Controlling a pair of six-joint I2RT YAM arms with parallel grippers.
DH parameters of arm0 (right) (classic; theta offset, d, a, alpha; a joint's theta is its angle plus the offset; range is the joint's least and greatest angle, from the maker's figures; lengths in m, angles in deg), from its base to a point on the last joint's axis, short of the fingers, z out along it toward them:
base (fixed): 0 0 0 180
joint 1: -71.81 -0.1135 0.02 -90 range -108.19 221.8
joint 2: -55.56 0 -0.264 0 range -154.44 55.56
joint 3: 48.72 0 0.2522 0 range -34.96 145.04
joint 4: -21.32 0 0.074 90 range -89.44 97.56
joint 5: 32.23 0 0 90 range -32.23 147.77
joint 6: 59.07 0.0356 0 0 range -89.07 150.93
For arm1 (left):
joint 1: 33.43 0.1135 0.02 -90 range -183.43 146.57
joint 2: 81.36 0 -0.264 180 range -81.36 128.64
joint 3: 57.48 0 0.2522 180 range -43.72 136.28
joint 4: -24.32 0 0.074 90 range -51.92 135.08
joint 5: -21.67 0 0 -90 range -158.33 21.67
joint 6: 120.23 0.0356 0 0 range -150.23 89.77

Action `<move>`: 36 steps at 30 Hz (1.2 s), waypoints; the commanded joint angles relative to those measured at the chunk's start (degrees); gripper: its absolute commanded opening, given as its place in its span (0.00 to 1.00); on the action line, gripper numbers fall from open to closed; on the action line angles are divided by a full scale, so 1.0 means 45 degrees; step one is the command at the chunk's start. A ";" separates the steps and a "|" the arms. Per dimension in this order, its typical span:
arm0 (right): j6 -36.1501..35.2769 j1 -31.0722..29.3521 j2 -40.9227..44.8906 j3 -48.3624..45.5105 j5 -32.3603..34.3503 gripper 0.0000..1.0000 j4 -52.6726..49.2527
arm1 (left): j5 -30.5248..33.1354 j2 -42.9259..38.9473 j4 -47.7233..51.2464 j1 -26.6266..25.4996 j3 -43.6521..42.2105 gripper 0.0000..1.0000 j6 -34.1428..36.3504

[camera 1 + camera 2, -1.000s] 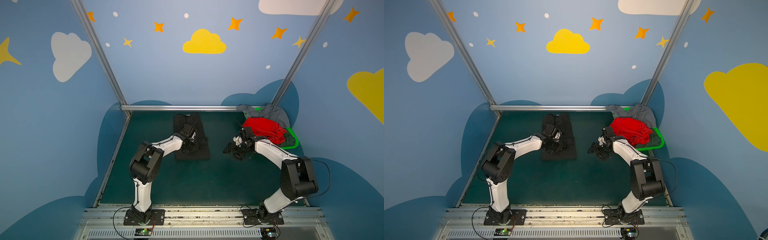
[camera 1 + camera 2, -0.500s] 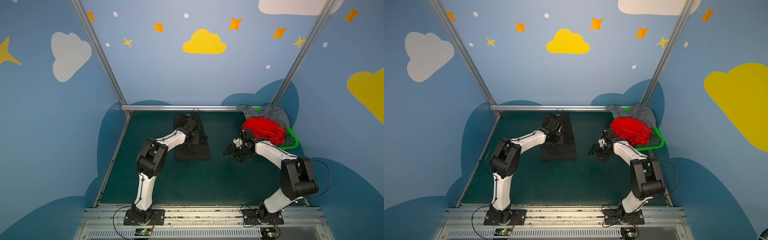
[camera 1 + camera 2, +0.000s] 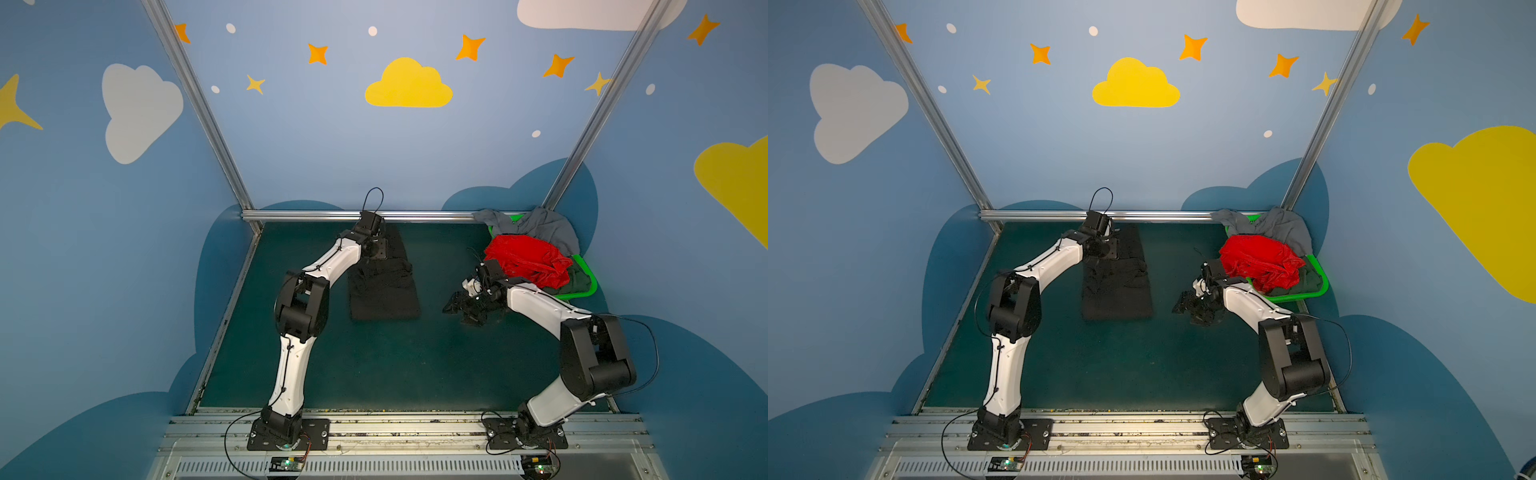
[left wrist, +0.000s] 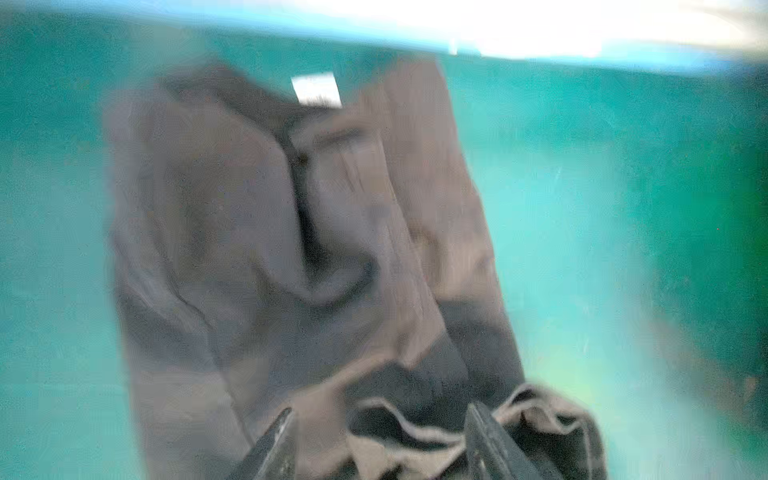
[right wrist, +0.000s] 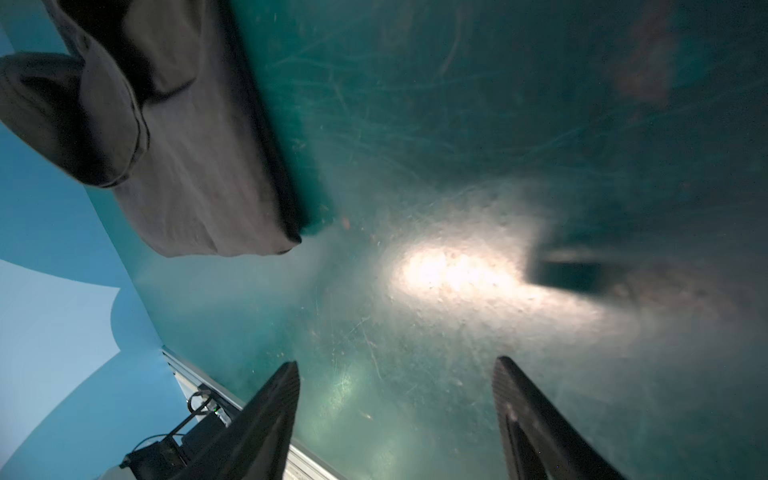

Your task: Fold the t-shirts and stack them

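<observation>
Status, top views first: black shirt (image 3: 384, 291) (image 3: 1117, 291) lies on the table (image 3: 374, 365) (image 3: 1100, 365) slightly left of centre. It is folded to a long strip running front to back and is rumpled in the middle. Left gripper (image 3: 380, 254) (image 3: 1106, 253) sits over the strip's far part, near the back rail. Right gripper (image 3: 461, 305) (image 3: 1188, 306) hangs low over bare table, beside the shirt's front right corner but apart from it. Basket (image 3: 584, 291) (image 3: 1323, 286) is in the back right corner. Red shirt (image 3: 523, 259) (image 3: 1258, 259) is heaped on top, grey shirt (image 3: 540, 226) (image 3: 1279, 226) is draped over the rear rim, and dark green shirt (image 3: 579, 278) (image 3: 1310, 276) is under the red (only an edge shows).

Left wrist view (blurred): left gripper (image 4: 380, 415) has its fingers apart, with a bunched fold of the black shirt (image 4: 249, 228) lying between them. Can't tell whether either finger touches it. White label (image 4: 316, 89) is at the shirt's far end.

Right wrist view: right gripper (image 5: 397, 363) has its fingers wide apart, nothing between them, only table (image 5: 457, 166) below. Corner of the black shirt (image 5: 178, 166) is off to one side, clear of the tips.
</observation>
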 commanded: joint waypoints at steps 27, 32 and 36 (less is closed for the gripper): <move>0.0749 -0.0597 0.2363 -0.0438 0.2500 0.80 -0.0152 | -0.1487 -0.5736 -0.4436 -0.2198 -1.0603 0.81 -0.1912; 0.0791 -0.0488 0.2336 -0.0508 0.2326 0.80 -0.0039 | -0.0499 -0.4743 -0.4343 -0.2369 -1.0198 0.77 -0.1584; 0.0762 -0.0488 0.2479 -0.0677 0.2304 0.80 -0.0059 | 0.0013 -0.4112 -0.4288 -0.2376 -0.9704 0.77 -0.1358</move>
